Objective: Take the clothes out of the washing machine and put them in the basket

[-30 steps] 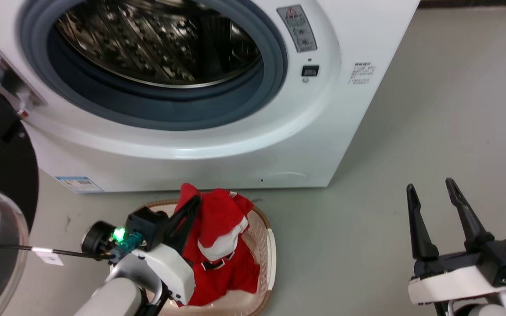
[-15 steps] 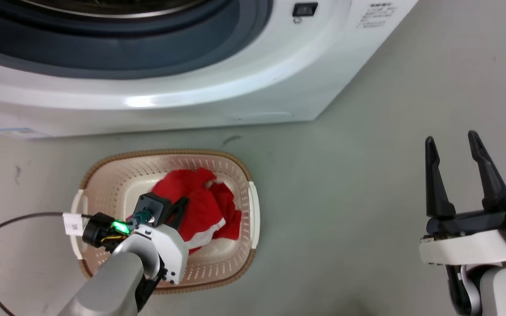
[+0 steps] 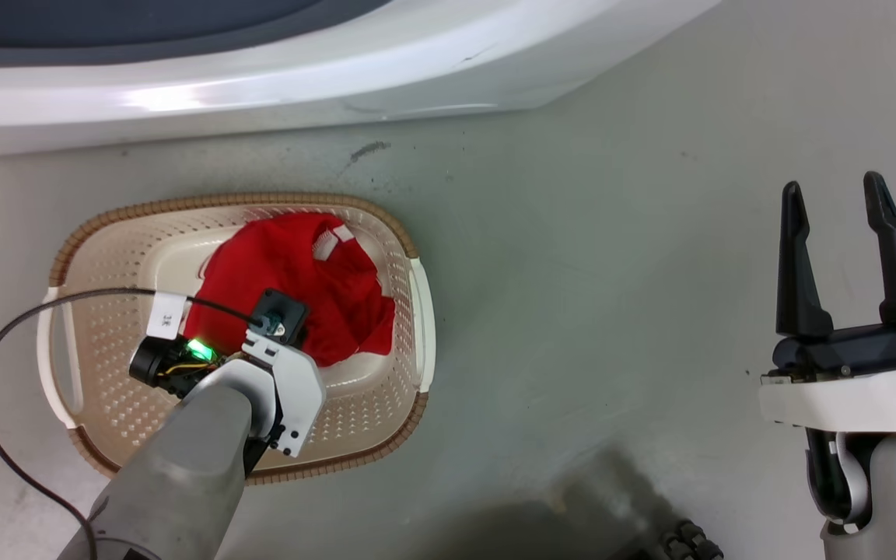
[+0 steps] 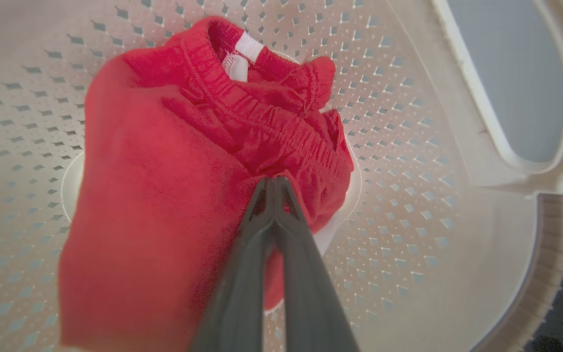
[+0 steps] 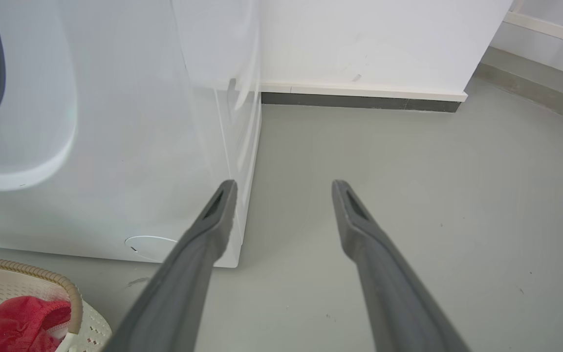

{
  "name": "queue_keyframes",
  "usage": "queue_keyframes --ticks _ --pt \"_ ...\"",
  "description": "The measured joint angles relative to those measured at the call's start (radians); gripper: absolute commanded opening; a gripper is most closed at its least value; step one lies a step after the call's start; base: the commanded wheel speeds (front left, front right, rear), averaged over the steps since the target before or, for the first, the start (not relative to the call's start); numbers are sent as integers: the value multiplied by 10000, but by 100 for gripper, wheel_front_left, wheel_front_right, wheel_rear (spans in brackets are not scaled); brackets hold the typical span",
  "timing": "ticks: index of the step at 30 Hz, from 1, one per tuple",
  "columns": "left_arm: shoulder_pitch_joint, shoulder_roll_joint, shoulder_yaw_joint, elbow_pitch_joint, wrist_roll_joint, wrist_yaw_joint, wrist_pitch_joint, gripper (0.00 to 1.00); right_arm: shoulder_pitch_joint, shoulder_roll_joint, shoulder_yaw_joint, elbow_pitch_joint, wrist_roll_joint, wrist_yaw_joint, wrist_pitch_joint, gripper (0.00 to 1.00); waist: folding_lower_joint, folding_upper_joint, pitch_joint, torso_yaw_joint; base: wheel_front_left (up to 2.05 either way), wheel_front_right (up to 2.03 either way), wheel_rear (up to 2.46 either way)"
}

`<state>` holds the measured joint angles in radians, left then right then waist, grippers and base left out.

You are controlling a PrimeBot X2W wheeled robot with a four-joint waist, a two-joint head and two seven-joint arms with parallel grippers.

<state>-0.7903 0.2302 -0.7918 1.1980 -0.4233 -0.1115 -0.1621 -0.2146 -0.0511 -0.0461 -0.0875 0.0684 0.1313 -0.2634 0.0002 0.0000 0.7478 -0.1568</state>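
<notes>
The left gripper point(image 4: 272, 180) reaches down into the cream basket point(image 3: 411, 311), fingers pressed together on a fold of the red clothes point(image 3: 292, 272) heaped inside it. The right gripper point(image 3: 832, 183) hangs spread over the grey floor point(image 3: 572, 272). Just beyond the basket stands the white washing machine point(image 3: 261, 78).

Your soft red clothes point(image 3: 292, 272) lie in the cream perforated plastic basket point(image 3: 222, 204) on the grey floor point(image 3: 611, 272), just before the large white washing machine point(image 3: 261, 78); the left gripper point(image 4: 272, 182) is inside the basket, the right gripper point(image 3: 837, 194) well right of it.
</notes>
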Motion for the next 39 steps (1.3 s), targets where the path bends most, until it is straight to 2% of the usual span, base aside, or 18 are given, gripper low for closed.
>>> queue_keyframes --ticks 6,7,8,12,15,19,23,30,39 --pt "-300 -192 -148 625 50 -2 535 0 -169 2 -2 -23 10 0 0 100 0 0 465 -31 0 0 0" --pt "-305 -199 -148 660 33 0 583 35 -199 2 10 -12 8 0 0 100 0 0 469 -26 0 0 0" --pt "-313 -203 -219 688 58 0 621 100 -251 2 17 -6 -4 0 0 100 0 0 452 -19 0 0 0" --pt "-284 -265 -332 765 58 -4 525 100 -281 2 61 40 -63 0 0 100 0 0 237 39 0 0 0" --pt "-145 -380 -353 788 31 -29 -69 100 -245 2 86 105 -84 0 0 100 -1 0 -58 119 0 0 0" --pt "133 -573 -138 746 -224 10 -740 100 -35 4 163 240 -169 0 0 100 -1 0 -611 267 0 0 0" --pt "608 -640 173 351 -481 161 -976 100 290 4 207 339 -176 0 0 100 -2 0 -1321 440 0 0 0" --pt "2019 -209 1312 -2420 -362 976 -995 100 955 4 384 489 -247 0 2 100 -3 0 -2663 762 0 0 0" --pt "4216 96 3045 -5841 792 1833 -1007 100 1871 6 393 673 -274 0 0 100 -4 0 -4367 1151 0 0 0"
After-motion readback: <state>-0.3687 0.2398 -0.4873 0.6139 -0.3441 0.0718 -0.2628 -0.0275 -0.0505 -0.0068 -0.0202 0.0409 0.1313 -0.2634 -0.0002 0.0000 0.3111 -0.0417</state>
